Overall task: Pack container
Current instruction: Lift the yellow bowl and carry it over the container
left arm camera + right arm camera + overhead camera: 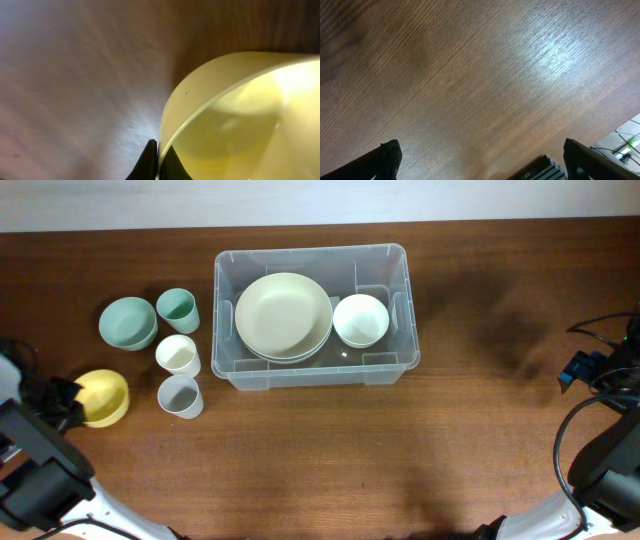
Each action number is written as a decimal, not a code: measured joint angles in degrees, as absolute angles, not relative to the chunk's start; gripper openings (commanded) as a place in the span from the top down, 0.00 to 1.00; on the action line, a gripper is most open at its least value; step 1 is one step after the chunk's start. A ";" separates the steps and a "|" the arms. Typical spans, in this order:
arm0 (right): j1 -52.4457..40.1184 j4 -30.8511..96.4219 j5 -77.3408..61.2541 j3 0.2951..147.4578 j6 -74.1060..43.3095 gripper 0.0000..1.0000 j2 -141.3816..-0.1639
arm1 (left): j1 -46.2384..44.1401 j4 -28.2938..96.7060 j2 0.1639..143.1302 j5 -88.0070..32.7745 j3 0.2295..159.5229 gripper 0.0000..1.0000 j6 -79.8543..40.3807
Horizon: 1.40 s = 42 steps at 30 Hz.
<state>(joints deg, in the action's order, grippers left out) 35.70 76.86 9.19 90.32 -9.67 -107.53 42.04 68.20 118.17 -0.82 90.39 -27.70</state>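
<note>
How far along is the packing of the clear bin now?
Done: cream plates and small white bowl lie in the clear plastic bin. In hand: left gripper shut on yellow bowl, at its rim. Left: green bowl, green cup, white cup, grey cup outside.

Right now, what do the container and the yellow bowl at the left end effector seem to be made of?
The container looks like clear, glossy plastic: the wood of the table shows through its walls. The yellow bowl is probably thin plastic or melamine with a smooth, semi-matte finish. In the left wrist view, a bright glare shows on its inside, away from where the left end effector pinches the rim.
</note>
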 measured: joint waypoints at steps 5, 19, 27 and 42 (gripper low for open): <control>35.70 76.86 9.19 90.32 -9.65 0.01 -107.50 | 43.53 71.07 117.89 0.67 96.29 0.99 -27.73; 35.70 76.86 9.17 90.32 -9.65 0.01 -107.50 | 28.93 70.72 95.88 0.97 111.33 0.99 -27.73; 35.70 76.86 9.17 90.32 -9.65 0.01 -107.53 | 5.82 57.34 87.46 1.45 112.22 0.99 -27.73; 35.70 76.86 9.17 90.32 -9.63 0.01 -107.50 | -25.10 41.67 108.01 1.48 112.29 0.95 -27.73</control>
<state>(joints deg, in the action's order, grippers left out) 35.70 76.86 9.17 90.32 -9.63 -107.50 -25.10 41.67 108.01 1.48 112.29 -27.73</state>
